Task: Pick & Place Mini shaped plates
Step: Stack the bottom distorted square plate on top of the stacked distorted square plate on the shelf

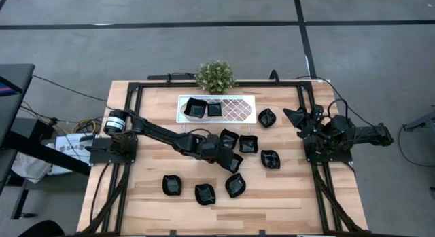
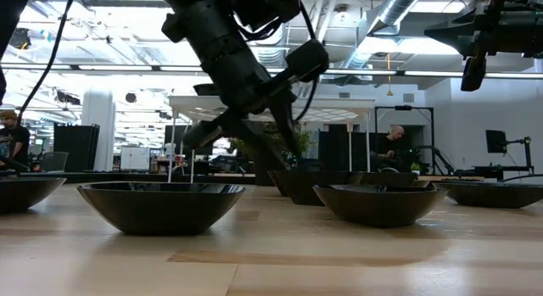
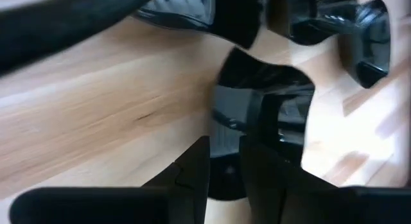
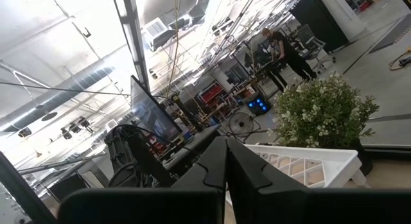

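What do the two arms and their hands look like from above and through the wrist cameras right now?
Both arms are dark, nearly black, built of jointed segments. The left arm has a round silver-ringed joint at its base, with cables trailing off the table's edge. Its left hand ends in two flat, angular black fingers. The right arm looks blocky and black; the right hand has matching black fingers with notched inner edges.

The worktop (image 1: 149, 196) is a light wooden surface with a black frame along its edges. A white lattice-patterned tray (image 1: 234, 109) lies near the far edge of the worktop. A small green potted plant (image 1: 215, 75) stands just behind the tray, at the far edge. Cables (image 1: 68, 125) run across the grey floor (image 1: 170, 40) to the left of the worktop. Beyond the plant, the room holds a monitor (image 4: 151, 115) and 1 person (image 4: 282, 51) standing near chairs.
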Controlling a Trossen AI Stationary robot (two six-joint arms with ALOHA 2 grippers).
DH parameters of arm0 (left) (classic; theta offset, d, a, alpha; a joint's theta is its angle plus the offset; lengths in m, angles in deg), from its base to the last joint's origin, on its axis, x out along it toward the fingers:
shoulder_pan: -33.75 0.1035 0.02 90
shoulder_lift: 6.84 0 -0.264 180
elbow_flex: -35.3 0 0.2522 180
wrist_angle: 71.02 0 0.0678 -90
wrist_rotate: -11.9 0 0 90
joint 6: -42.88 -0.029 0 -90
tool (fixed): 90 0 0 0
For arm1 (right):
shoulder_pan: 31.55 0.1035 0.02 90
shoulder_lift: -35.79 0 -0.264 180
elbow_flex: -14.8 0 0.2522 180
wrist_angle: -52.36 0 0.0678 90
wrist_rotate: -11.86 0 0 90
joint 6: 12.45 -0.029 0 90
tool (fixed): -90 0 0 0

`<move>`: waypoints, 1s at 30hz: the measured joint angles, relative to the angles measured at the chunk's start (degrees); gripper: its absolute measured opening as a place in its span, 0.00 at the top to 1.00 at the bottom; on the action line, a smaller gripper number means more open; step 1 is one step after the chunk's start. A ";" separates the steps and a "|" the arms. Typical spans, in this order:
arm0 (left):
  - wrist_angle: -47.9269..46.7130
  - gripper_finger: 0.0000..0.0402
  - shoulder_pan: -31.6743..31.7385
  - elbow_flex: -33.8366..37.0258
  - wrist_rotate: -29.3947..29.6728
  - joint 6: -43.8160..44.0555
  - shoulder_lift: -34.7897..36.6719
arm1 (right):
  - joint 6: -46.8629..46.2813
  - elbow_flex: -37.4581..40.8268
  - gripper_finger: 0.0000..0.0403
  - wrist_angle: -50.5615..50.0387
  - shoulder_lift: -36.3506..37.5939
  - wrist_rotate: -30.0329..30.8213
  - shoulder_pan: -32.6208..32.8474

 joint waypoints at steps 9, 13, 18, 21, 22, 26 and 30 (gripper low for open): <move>0.62 0.79 -0.02 0.03 -3.05 0.55 -2.15 | 0.00 0.00 1.00 -0.36 -0.02 -0.02 0.02; 0.81 0.79 -0.33 0.02 -2.00 1.09 -1.16 | -0.02 0.00 1.00 -0.77 -0.02 0.00 0.02; 0.84 0.79 -0.37 0.02 1.30 1.35 1.75 | -0.02 0.00 1.00 -1.27 -0.02 0.00 0.02; 1.26 0.79 -0.38 0.02 1.64 1.35 2.39 | -0.02 0.00 1.00 -1.27 -0.02 0.00 0.02; 1.49 0.79 -0.40 0.02 1.62 1.35 2.39 | -0.02 0.00 1.00 -1.27 -0.02 0.00 0.02; 2.06 0.79 -0.40 0.02 0.34 1.37 1.82 | -0.02 0.00 1.00 -1.34 -0.02 0.00 0.02; 2.30 0.79 -0.33 0.00 0.31 1.35 1.78 | -0.02 0.00 1.00 -1.46 -0.02 0.00 0.00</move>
